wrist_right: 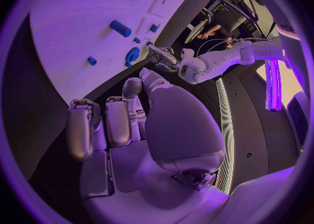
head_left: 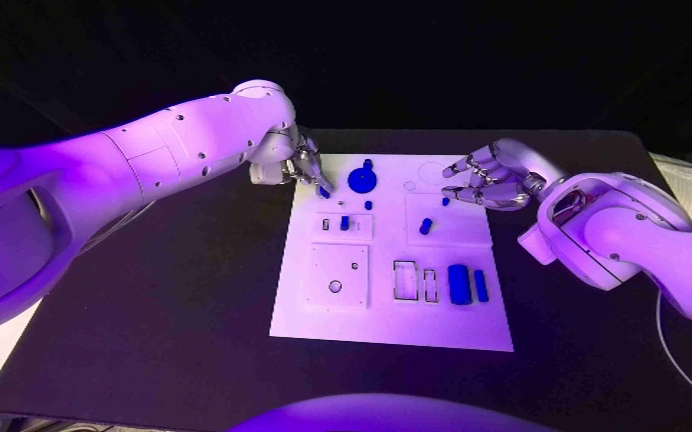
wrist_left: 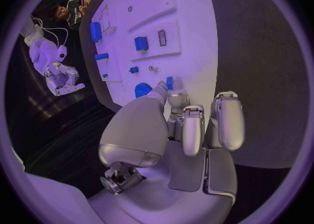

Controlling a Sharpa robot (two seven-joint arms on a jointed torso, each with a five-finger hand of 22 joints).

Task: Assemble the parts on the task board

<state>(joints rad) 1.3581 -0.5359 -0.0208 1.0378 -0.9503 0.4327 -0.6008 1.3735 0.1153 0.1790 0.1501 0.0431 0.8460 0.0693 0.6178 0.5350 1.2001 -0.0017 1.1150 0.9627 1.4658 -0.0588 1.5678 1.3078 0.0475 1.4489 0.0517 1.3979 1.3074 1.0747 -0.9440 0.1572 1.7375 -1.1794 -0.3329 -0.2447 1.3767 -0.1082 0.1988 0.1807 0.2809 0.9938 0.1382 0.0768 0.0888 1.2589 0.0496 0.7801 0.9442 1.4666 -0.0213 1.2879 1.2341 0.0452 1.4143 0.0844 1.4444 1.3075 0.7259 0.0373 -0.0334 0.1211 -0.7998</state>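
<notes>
Blue plastic parts [head_left: 459,283] are lying scattered on the white task board [head_left: 392,327], looking light, stiff and slippery, best pinched across their short sides, while the left hand [head_left: 299,167] is pinching one small blue piece [head_left: 323,191] at the far-left corner and the right hand [head_left: 483,182] is hovering empty, fingers loosely curled.

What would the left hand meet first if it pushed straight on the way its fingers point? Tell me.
Probably the small blue part at its fingertips, on the task board's far left corner; the left hand points down at it. Contact is unclear.
</notes>
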